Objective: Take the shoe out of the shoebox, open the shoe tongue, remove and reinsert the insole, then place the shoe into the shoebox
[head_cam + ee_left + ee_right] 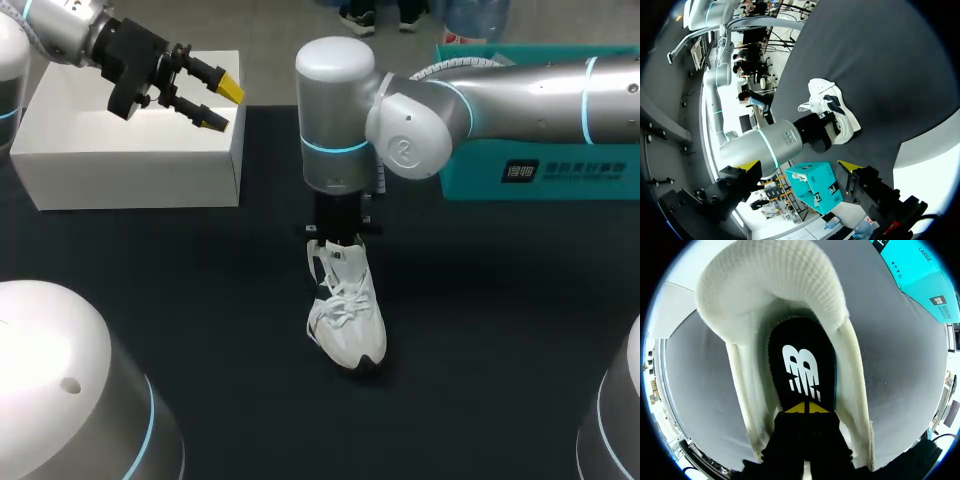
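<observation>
Where your shoe point(345, 320) stands on the bench point(200, 300): right end effector point(806, 407) inside, tips together on insole point(800, 365).
Left end effector point(220, 105): apart, over white box point(120, 150).

Left arm point(60, 30) enters from the far left corner and is held raised. Its end effector point(222, 105) angles down and inward, yellow-tipped fingers spread well apart. Right arm point(500, 95) extends across from the right, wrist turned vertically downward. Its end effector point(806, 408) points straight down, yellow fingertips drawn together.
</observation>
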`<state>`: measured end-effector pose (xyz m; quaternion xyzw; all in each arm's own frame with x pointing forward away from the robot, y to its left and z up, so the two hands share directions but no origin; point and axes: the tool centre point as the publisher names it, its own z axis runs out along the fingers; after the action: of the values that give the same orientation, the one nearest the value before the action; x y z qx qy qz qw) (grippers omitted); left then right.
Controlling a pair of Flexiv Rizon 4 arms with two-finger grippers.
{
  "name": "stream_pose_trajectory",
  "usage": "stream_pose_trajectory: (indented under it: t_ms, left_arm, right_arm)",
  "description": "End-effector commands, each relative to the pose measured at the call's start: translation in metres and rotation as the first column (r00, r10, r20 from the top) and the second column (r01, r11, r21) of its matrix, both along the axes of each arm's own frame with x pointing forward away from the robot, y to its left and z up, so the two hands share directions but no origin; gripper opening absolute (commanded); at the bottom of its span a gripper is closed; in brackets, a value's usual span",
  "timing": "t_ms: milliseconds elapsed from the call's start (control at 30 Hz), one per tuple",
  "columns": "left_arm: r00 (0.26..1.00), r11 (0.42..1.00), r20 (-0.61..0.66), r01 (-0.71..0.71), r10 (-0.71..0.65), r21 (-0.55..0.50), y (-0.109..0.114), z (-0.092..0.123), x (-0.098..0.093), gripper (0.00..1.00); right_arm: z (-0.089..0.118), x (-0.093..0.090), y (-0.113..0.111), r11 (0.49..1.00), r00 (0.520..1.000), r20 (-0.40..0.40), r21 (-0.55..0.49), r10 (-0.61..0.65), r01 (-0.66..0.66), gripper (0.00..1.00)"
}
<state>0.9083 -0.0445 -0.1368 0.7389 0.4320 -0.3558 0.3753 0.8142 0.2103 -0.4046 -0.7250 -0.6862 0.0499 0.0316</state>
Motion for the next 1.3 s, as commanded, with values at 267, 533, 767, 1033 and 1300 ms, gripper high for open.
stream_pose_trajectory:
  t_ms: [267, 533, 767, 1033, 1300]
  left_arm:
    - [1.000, 1.000, 0.001, 0.000, 0.000, 0.002, 0.001, 0.000, -0.001, 1.00]
    - [1.000, 1.000, 0.001, 0.000, 0.000, 0.002, 0.001, 0.000, -0.001, 1.00]
    - [1.000, 1.000, 0.001, 0.000, 0.000, 0.002, 0.001, 0.000, -0.001, 1.00]
    - [1.000, 1.000, 0.001, 0.000, 0.000, 0.002, 0.001, 0.000, -0.001, 1.00]
    - [1.000, 1.000, 0.001, 0.000, 0.000, 0.002, 0.001, 0.000, -0.001, 1.00]
  right_arm:
    - [0.036, 0.010, -0.004, 0.997, 0.996, 0.092, -0.078, 0.004, 0.003, 0.00]
    - [0.010, 0.018, -0.009, 0.995, 0.996, 0.091, -0.099, 0.001, 0.008, 0.00]
    - [-0.008, 0.019, -0.006, 0.997, 0.998, 0.067, -0.073, -0.008, 0.013, 0.00]
    - [0.014, 0.020, -0.008, 0.996, 0.994, 0.107, -0.084, -0.003, 0.012, 0.00]
    - [0.041, 0.040, -0.010, 0.994, 0.982, 0.189, -0.107, 0.028, -0.008, 0.00]
